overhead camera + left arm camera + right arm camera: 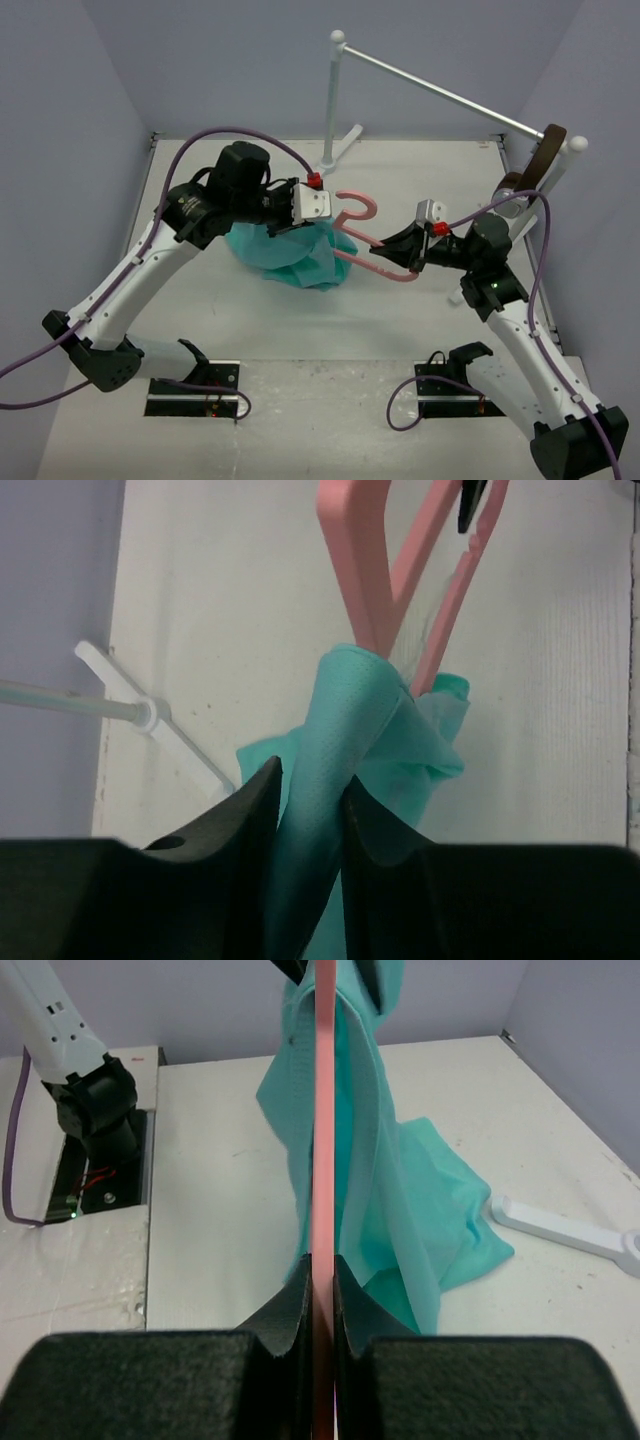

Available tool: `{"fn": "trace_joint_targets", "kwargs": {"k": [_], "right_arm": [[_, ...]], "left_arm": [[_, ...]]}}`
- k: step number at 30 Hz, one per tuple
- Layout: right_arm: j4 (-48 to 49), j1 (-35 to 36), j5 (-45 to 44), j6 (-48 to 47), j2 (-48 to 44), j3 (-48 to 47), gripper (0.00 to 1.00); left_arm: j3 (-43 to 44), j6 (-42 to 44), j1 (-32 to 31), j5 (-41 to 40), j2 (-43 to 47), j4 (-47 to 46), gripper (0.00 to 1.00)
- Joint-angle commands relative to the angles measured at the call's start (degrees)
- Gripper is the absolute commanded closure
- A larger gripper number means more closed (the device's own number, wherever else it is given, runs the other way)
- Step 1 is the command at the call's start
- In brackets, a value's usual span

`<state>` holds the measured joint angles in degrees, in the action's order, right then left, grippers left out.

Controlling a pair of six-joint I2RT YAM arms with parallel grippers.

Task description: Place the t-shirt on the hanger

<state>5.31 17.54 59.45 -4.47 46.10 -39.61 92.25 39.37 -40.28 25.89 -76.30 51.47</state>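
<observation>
The teal t-shirt [290, 257] hangs bunched in mid-table, draped on the left end of the pink hanger [372, 252]. My left gripper [306, 212] is above the cloth, shut on a thick fold of the t-shirt [330, 770] that runs up between its fingers toward the hanger [362, 570]. My right gripper [412, 245] is shut on the hanger's right end. In the right wrist view the hanger [323, 1140] runs straight away from the jaws as a thin pink bar, with the t-shirt [400, 1190] hanging off its far part down to the table.
A white rack stand [332, 105] with a long silver rod [450, 97] crosses the back right; its foot [560, 1228] lies right of the cloth. Grey walls enclose the table [250, 320]. The arm mounts [195, 385] sit at the near edge.
</observation>
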Motion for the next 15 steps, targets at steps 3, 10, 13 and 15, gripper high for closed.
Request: {"fn": "trace_joint_targets", "kwargs": {"k": [3, 10, 13, 15], "right_arm": [[0.2, 0.5, 2.4, -2.6, 0.7, -5.9, 1.00], [5.6, 0.4, -5.8, 7.4, 3.6, -5.6, 0.19], [2.0, 0.4, -23.7, 17.3, 1.9, -7.3, 0.01], [0.0, 0.4, -35.2, 21.9, -0.7, -7.0, 0.01]], "left_arm": [[-1.4, -3.1, -0.7, -4.8, 3.6, -3.8, 1.00], [-8.2, -6.9, -0.7, -5.6, 8.9, -12.7, 1.00], [-10.0, -12.2, -0.5, -16.4, 9.5, -15.9, 1.00], [-10.5, -12.8, -0.5, -20.5, 9.7, -15.9, 1.00]]}}
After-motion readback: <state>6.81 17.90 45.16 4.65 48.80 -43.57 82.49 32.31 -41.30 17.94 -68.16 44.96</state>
